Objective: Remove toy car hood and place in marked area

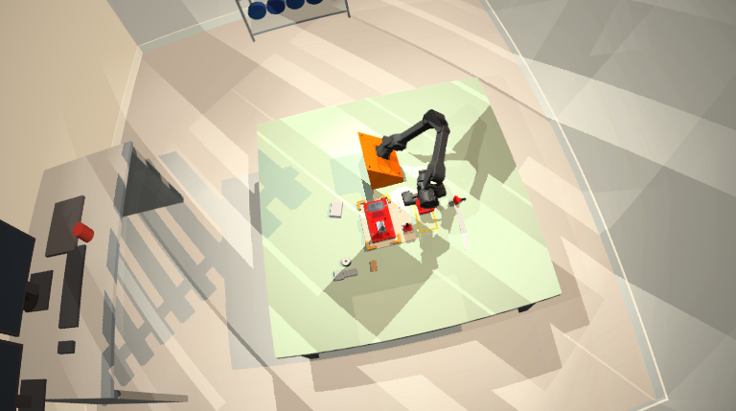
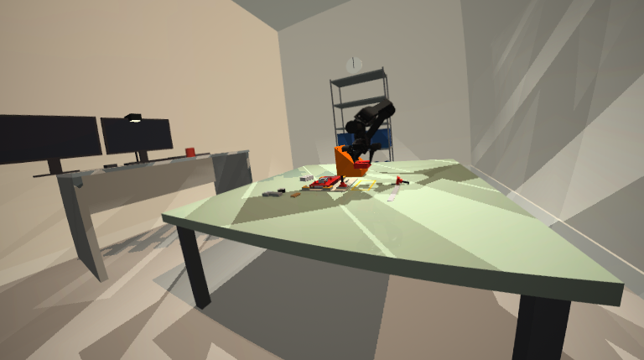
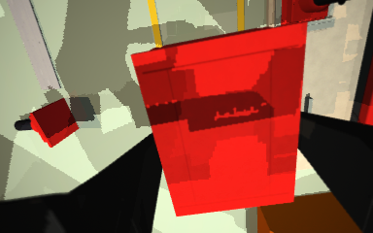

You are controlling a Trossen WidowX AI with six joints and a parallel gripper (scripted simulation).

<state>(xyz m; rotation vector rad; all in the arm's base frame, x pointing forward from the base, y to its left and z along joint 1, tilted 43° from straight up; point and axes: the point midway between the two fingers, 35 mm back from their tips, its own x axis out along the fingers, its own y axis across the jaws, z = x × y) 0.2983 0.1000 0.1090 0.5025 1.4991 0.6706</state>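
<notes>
My gripper is shut on the car's flat red hood, with one dark finger on each long side in the wrist view. The hood hangs above the table, over the rear end of the marked area, a yellow outline. The hood hides part of the outline. The red toy car stands on its pale board to the left, its front bay uncovered with a grey part inside.
An orange wedge-shaped stand is behind. A small red piece with a black knob lies between car and outline. A similar red piece and a pale strip lie right of the outline.
</notes>
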